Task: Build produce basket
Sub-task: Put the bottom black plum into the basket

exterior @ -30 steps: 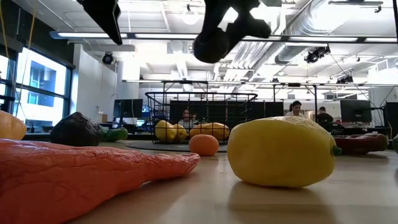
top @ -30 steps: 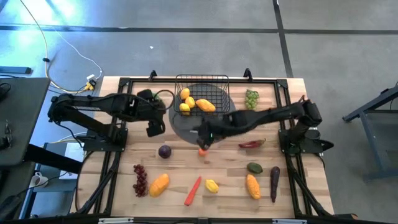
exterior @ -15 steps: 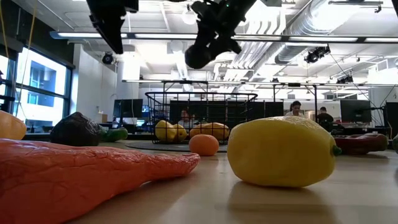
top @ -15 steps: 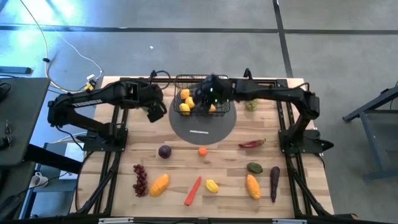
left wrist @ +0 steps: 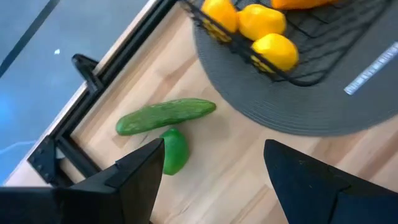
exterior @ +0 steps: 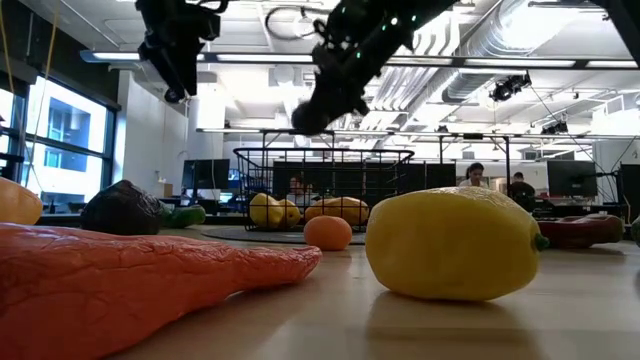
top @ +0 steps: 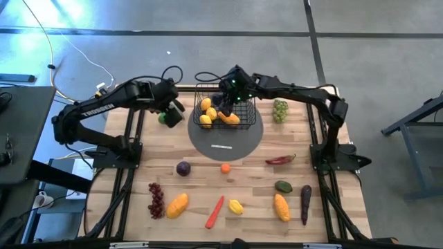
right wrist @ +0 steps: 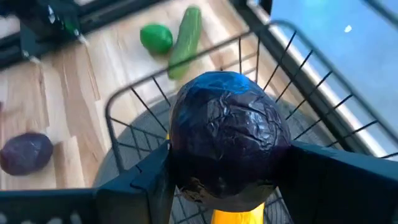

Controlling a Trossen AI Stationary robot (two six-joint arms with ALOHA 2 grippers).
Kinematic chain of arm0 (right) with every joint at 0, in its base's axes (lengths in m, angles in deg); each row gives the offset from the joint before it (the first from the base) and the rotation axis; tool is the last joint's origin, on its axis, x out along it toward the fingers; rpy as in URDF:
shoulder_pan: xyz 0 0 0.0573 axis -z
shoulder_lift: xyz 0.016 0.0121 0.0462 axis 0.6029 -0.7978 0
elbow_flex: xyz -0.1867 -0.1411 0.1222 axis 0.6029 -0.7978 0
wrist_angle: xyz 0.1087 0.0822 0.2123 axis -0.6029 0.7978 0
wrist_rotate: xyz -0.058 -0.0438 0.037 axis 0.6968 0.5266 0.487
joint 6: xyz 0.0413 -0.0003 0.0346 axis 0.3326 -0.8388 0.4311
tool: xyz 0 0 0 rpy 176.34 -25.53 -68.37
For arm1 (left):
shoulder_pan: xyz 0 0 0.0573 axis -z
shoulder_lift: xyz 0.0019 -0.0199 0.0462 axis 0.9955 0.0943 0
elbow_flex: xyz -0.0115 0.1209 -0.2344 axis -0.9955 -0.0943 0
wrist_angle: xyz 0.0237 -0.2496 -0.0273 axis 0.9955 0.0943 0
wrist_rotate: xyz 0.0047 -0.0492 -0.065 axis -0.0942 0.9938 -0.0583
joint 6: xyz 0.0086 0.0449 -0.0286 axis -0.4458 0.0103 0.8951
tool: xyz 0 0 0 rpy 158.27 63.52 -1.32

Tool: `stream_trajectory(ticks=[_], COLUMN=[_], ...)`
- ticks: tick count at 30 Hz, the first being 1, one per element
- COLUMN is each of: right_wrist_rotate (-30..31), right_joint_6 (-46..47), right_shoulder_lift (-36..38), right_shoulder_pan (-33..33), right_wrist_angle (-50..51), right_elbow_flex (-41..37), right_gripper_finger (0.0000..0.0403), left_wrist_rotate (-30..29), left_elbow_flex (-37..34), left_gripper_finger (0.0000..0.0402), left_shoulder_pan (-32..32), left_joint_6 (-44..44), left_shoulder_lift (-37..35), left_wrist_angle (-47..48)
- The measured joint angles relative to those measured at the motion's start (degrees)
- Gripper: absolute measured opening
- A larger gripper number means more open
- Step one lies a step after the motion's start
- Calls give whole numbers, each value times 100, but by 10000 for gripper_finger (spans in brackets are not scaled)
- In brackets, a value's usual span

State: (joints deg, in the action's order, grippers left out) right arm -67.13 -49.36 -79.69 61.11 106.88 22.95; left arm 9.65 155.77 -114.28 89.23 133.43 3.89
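The black wire basket (top: 225, 104) stands on a grey round mat (top: 227, 138) at the table's far middle. In it lie yellow lemons (top: 205, 119) and an orange mango (top: 229, 117). My right gripper (top: 227, 99) hangs over the basket, shut on a dark purple plum (right wrist: 229, 137). My left gripper (top: 170, 112) is open at the far left, above a cucumber (left wrist: 165, 116) and a small green fruit (left wrist: 175, 151) that lie on the wood. Nothing is between its fingers (left wrist: 134, 177). My right gripper pinches the plum between its two fingers, one on each opposite side (right wrist: 180, 155). The fingers (right wrist: 323, 177) slant downward toward the table's far left. The plum is lifted clear, above the basket's open top (exterior: 305, 118).
More produce lies on the near half. It includes a second plum (top: 183, 168), a small orange (top: 225, 167), red grapes (top: 156, 199), mangoes (top: 178, 205), a carrot (top: 215, 211), a lemon (top: 236, 206), an eggplant (top: 305, 204) and a red chili (top: 280, 160). Green grapes (top: 279, 109) lie right of the basket.
My right gripper has carried the plum from above the mat's near edge toward the table's far edge, rolling as it went. It now hangs over the basket. My left gripper has swung toward the far edge and stands over the cucumber.
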Motion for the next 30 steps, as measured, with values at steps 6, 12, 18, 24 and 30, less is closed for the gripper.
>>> stream_trajectory(ticks=[6, 12, 18, 24, 30], right_wrist_rotate=[-142, -371, -239, -143, 286], right_joint_6=[-288, -282, -311, -313, -287], right_shoulder_lift=[-374, -696, -905, -976, -976], right_shoulder_pan=[190, 391, 462, 454, 459], right_wrist_angle=[-59, -246, -313, -487, -605], right_elbow_flex=[0, 0, -2, -7, -7], right_gripper_finger=[198, 205, 234, 240, 242], left_wrist_rotate=[17, 26, 133, 133, 133], left_elbow_flex=[0, 0, 0, 0, 0], left_gripper_finger=[266, 266, 266, 266, 266], left_shoulder_pan=[-343, -565, -692, -717, -715], left_joint_6=[239, 290, 291, 290, 290], left_shoulder_lift=[20, 20, 20, 20, 20], left_wrist_angle=[-11, -14, -17, -20, -22])
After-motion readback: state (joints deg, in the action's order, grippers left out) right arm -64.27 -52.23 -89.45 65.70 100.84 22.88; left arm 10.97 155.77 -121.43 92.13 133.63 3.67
